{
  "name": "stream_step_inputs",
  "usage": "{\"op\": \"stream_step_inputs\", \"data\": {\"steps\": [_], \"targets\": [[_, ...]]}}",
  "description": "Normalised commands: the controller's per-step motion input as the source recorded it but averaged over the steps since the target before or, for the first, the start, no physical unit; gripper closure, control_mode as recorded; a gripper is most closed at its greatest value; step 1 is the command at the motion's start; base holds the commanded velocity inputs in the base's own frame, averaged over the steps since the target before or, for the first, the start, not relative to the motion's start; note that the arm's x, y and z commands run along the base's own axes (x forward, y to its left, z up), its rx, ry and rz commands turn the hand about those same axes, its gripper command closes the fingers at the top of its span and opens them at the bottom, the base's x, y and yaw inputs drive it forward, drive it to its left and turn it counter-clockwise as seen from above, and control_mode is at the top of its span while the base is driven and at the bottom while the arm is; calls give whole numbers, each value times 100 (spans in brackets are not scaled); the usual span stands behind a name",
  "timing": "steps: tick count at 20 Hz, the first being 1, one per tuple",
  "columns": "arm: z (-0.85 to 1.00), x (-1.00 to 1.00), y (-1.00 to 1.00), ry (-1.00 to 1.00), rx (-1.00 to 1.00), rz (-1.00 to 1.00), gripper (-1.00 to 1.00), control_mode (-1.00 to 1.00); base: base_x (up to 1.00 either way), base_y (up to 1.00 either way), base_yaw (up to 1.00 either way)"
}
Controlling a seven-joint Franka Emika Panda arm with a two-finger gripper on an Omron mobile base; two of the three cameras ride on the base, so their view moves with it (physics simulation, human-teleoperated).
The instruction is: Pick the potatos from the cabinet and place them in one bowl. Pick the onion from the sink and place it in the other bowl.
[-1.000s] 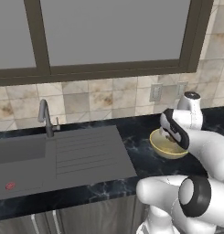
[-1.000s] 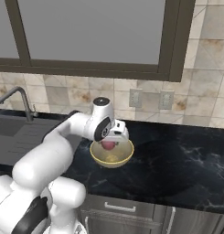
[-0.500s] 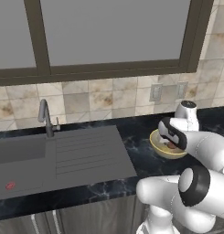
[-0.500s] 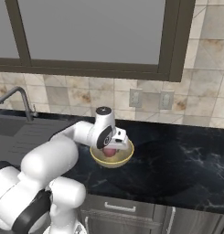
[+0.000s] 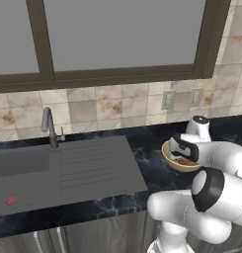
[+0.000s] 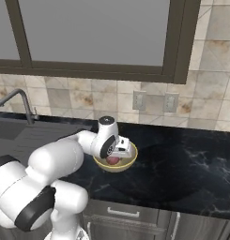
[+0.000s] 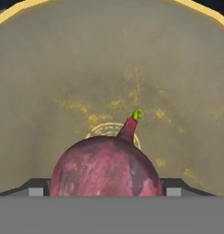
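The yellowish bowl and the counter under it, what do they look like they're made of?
The yellowish bowl looks like glazed ceramic or stoneware: matte tan inside with speckled ochre flecks and a brighter yellow rim. The counter looks like polished black marble or a similar stone, dark with pale veining. Both are rendered, so this is a guess.

The onion (image 7: 106,167) is mottled reddish-pink with darker maroon patches and a tiny green tip. The bowl (image 7: 109,59) is yellowish-tan, speckled with gold inside, its rim brighter yellow. The surface (image 6: 182,168) is black, veined with pale marbling. The sink (image 5: 58,170) is plain dark grey.
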Motion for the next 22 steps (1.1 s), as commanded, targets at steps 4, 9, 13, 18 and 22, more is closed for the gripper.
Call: {"op": "stream_step_inputs", "data": {"steps": [4,9,13,18,22], "targets": [[0,1,0,0,0,0,-100,-100,0,0,0],[0,0,0,0,0,0,-100,-100,0,0,0],[9,0,0,-1,0,0,-100,-100,0,0,0],[48,-6,0,-5,0,-1,-100,-100,0,0,0],[64,-34,0,-4,0,-2,-100,-100,0,0,0]]}}
